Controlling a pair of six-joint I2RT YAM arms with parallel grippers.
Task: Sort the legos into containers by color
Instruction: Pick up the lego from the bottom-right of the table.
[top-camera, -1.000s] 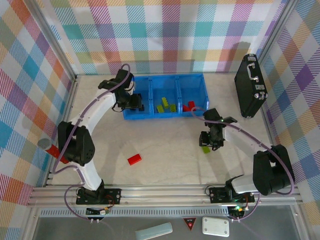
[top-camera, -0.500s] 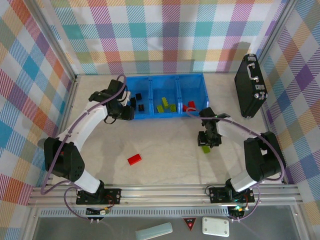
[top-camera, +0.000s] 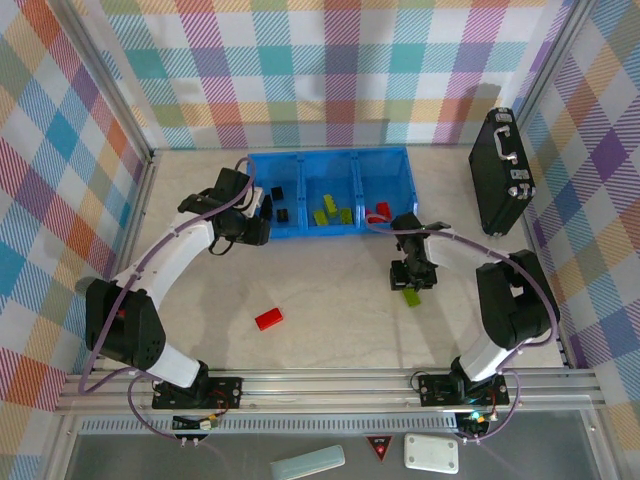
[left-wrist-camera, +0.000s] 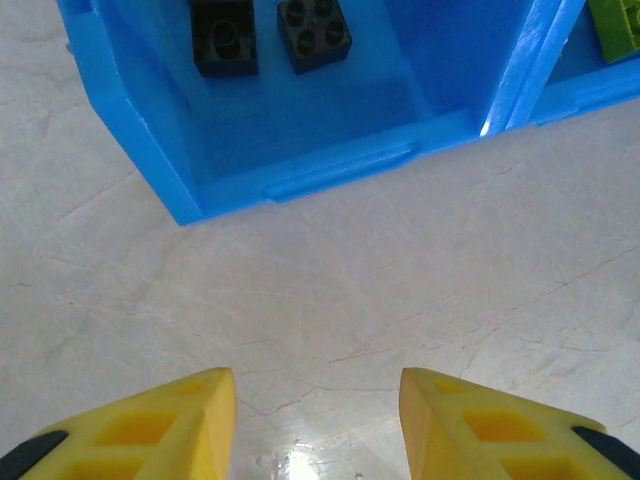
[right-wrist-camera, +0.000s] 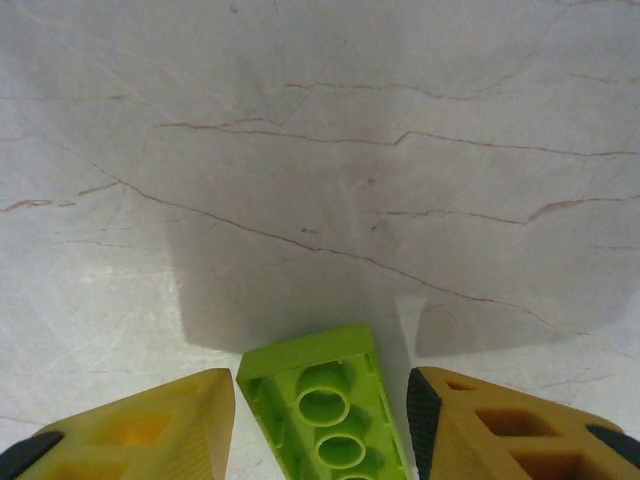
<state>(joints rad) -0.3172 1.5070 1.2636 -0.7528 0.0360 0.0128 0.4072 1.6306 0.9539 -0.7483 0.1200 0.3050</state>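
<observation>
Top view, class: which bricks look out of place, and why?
A red brick and a lime-green brick lie on the table, outside the blue tray. The green one sits between the right gripper's fingers.

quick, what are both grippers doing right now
Left gripper: open, holding nothing.
Right gripper: straddling the green brick on the table; not gripping it.

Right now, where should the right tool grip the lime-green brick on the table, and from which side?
Probably the two long side walls of the lime-green brick, coming straight down from above. It lies flat on the table, studs down, with its length running between the right tool's fingers, one on each side. Those walls are flat and parallel; the hollow underside faces up.
</observation>
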